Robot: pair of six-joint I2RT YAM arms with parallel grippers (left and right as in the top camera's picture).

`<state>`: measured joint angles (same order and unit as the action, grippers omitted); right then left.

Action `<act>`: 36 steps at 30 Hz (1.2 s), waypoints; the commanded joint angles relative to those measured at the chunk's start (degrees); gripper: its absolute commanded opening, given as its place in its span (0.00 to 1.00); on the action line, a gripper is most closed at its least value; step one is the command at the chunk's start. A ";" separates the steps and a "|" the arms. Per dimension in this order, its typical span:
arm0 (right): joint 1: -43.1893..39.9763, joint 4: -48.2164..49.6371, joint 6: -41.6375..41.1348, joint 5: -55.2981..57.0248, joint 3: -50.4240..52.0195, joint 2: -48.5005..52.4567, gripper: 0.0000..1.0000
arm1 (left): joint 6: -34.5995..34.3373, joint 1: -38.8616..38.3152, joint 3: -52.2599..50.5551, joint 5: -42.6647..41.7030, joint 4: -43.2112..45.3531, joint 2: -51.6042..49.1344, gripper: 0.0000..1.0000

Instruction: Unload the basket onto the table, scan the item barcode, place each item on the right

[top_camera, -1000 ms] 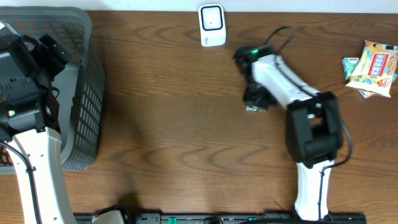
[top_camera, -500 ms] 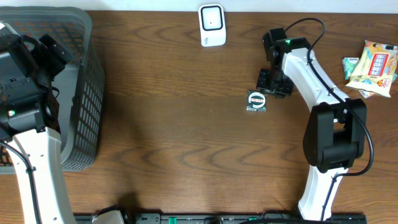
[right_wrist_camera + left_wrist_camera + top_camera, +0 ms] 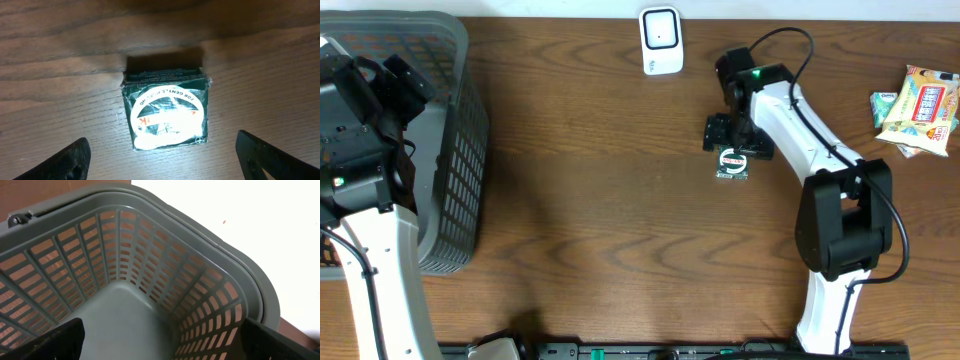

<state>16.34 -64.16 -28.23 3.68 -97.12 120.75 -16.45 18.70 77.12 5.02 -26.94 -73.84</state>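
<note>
Under the spread right end effector (image 3: 165,159) lies a box (image 3: 165,110).

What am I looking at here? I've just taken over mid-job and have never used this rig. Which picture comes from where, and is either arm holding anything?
Two robot arms with two-finger grippers work at a wooden table. The wide picture looks straight down from above, and the other two come from a camera on each wrist. The left gripper hangs open over the grey basket and holds nothing. The right gripper is open above a small green box, which lies flat on the table between its fingers and is not gripped. A white scanner sits at the top of the overhead picture, and snack packets lie at the right.
</note>
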 commanded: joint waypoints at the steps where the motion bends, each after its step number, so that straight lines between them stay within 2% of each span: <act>1: 0.09 0.33 -0.42 2.19 1.16 1.44 0.89 | 0.57 0.26 0.90 0.11 0.00 -0.24 0.98; 5: -0.17 1.90 -0.37 2.19 3.39 1.44 0.95 | 0.57 0.26 0.90 0.11 0.00 -0.24 0.98; 9: -0.17 5.97 0.79 1.95 6.88 1.44 0.95 | 0.57 0.26 0.90 0.13 0.00 -0.24 0.98; 14: -0.22 12.04 2.19 1.97 12.20 1.44 0.85 | 0.57 0.26 0.90 0.11 0.02 -0.24 0.98; 18: -0.33 13.00 2.19 1.92 13.35 1.42 0.64 | 0.57 0.26 0.90 0.11 0.00 -0.24 0.98; 23: -0.33 13.57 2.21 0.04 13.33 1.42 0.60 | 0.57 0.26 0.90 0.13 0.00 -0.24 0.98; 31: -0.33 13.88 2.23 -1.11 8.66 1.40 0.43 | 0.57 0.26 0.90 0.11 0.00 -0.26 0.98; 36: -0.09 14.69 4.70 -1.29 2.54 1.40 0.43 | 0.57 0.26 0.90 0.13 -0.02 -0.26 0.98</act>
<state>15.99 -50.28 -25.85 2.68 -90.30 122.21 -16.45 18.70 77.12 4.99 -26.94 -73.84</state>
